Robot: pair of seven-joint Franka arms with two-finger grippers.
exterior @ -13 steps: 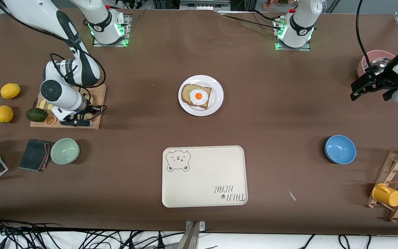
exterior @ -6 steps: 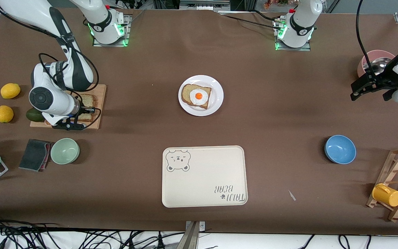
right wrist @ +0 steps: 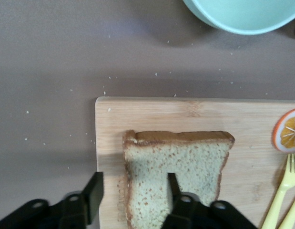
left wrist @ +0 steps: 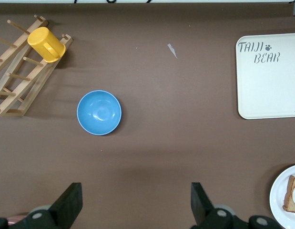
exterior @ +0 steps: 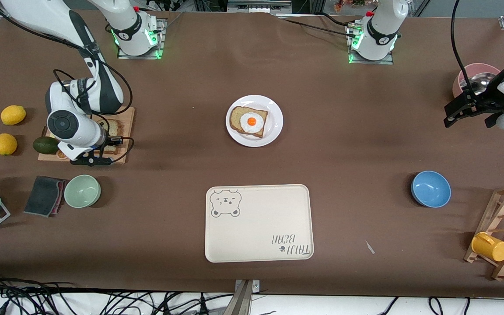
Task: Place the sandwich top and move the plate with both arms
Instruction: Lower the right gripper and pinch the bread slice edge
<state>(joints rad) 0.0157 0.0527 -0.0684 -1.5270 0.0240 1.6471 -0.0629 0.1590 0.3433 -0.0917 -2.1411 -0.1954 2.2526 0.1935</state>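
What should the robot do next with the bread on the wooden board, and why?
Probably lower the right gripper and close it on the sandwich top. Its fingers stand apart over the slice's edge, and the slice lies flat on the cutting board, not yet lifted. The left gripper waits open.

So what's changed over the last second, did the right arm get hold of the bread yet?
Not yet. The right gripper shifted about over the cutting board and its fingers have opened: one now stands over the sandwich top, the other off the slice's edge, nothing gripped. The slice lies flat on the board. The left gripper waits open, unmoved, above bare table; the plate with the egg toast stayed put.
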